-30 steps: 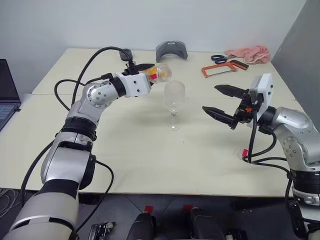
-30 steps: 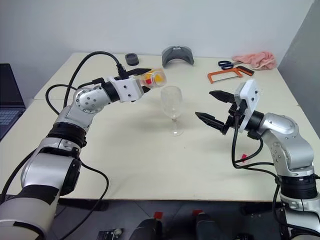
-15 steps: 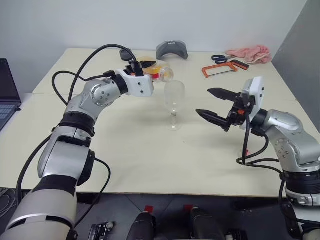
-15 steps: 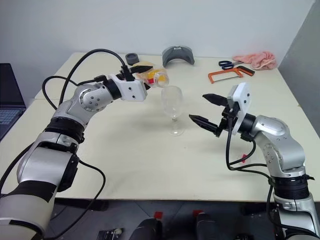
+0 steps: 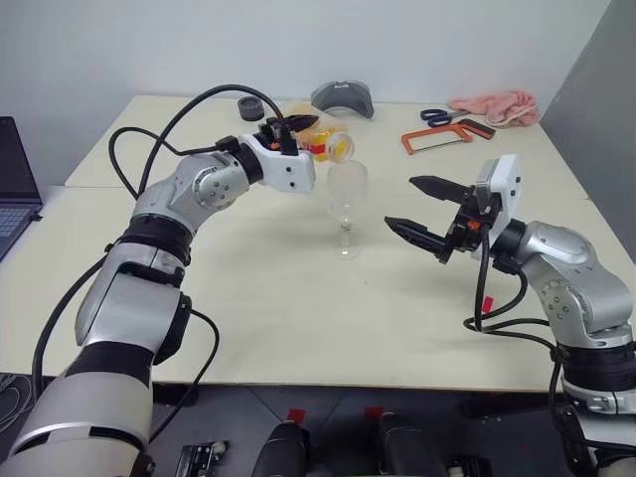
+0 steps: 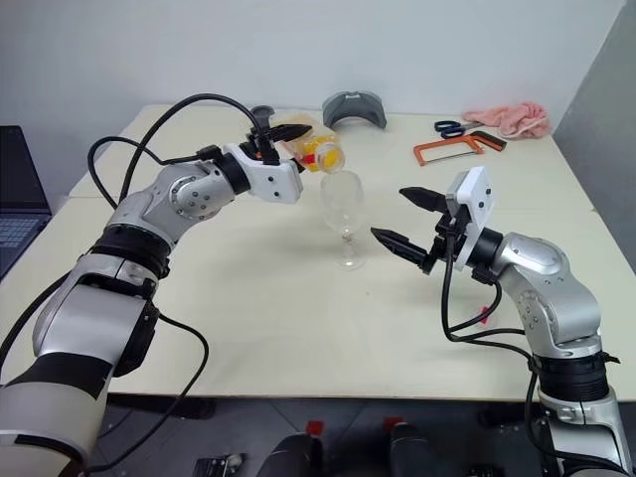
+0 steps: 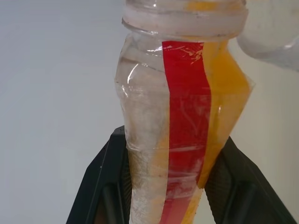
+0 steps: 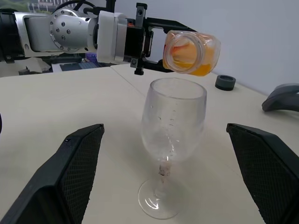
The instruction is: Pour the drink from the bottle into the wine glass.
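My left gripper (image 5: 301,132) is shut on the bottle (image 5: 326,145), a clear one with a red label strip (image 7: 183,116). The bottle lies tilted on its side with no cap on, its open mouth (image 8: 181,48) just above the rim of the wine glass (image 5: 346,195). The orange drink (image 8: 205,59) pools in the lower side of the bottle. The wine glass (image 8: 172,122) stands upright mid-table and looks empty. My right gripper (image 5: 399,202) hangs open to the right of the glass, pointing at it and apart from it.
Along the table's far edge lie a black ring (image 5: 248,107), a grey curved piece (image 5: 341,97), scissors (image 5: 435,116), an orange hacksaw (image 5: 443,137) and a pink cloth (image 5: 495,104). A laptop (image 5: 14,184) sits at the left.
The left wrist has rolled and carried the bottle's mouth from beside the glass up to just over its rim. The right gripper has barely moved and stays open.
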Controlling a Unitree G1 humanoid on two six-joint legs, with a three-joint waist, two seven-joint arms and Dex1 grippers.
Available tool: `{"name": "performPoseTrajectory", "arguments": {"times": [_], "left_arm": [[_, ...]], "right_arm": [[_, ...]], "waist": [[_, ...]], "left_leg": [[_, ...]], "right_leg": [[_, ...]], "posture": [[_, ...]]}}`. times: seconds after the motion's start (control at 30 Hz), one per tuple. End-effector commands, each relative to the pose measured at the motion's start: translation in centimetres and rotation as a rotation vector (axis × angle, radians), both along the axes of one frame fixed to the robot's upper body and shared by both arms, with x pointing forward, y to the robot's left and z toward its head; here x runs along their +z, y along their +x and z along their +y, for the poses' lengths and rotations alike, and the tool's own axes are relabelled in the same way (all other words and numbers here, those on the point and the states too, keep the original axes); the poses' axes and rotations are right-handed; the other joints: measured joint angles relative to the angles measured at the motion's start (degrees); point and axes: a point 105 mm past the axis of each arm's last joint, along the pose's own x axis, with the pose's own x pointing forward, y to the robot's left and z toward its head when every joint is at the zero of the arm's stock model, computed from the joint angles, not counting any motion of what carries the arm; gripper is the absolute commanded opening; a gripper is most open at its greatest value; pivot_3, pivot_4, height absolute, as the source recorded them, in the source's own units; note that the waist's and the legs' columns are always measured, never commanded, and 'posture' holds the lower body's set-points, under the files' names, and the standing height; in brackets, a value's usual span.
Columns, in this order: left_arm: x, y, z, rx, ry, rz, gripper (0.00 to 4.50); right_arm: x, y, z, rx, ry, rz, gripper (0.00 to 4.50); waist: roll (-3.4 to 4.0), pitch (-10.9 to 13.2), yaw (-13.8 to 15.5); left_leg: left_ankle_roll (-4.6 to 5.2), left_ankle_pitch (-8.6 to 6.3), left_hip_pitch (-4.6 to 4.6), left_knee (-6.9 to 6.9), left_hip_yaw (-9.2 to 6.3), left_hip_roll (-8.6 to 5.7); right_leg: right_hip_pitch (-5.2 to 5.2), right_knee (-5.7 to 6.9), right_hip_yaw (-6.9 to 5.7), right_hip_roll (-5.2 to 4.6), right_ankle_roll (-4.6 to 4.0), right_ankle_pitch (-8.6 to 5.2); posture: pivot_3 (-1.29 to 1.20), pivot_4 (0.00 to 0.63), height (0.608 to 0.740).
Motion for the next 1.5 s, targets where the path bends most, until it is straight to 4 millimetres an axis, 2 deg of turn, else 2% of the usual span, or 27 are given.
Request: {"name": "performPoseTrajectory", "arguments": {"times": [0.03,0.4,1.03,1.5], "left_arm": [[2.8,-0.4,-0.3,-0.014,-0.009,-0.105,1.68],[3.8,-0.3,-0.2,0.001,0.021,-0.184,1.68],[4.3,0.0,0.2,0.027,0.046,-0.231,1.68],[4.4,0.2,0.5,0.048,0.057,-0.242,1.68]], "right_arm": [[0.6,-0.6,0.3,0.005,-0.002,-0.043,4.5],[0.4,-0.6,0.2,-0.002,-0.003,-0.041,4.5],[-0.1,-0.7,0.6,-0.003,0.016,-0.032,4.5],[0.4,-0.9,0.9,0.004,0.057,-0.04,4.5]], "waist": [[0.0,0.0,0.0],[0.0,0.0,0.0],[0.0,0.0,0.0],[0.0,0.0,0.0]], "left_leg": [[0.0,0.0,0.0,0.0,0.0,0.0],[0.0,0.0,0.0,0.0,0.02,-0.01],[-0.01,0.0,0.0,0.01,0.03,-0.01],[-0.01,0.01,0.0,0.02,0.03,-0.03]], "right_leg": [[0.0,0.0,0.0,0.0,0.0,0.0],[0.0,0.01,0.01,0.0,0.0,0.0],[-0.01,0.02,0.01,0.0,0.0,0.0],[-0.01,0.02,0.01,0.0,0.0,0.0]], "posture": [[0.0,0.15,0.74],[0.0,0.15,0.74],[0.0,0.15,0.74],[0.0,0.15,0.74]]}}
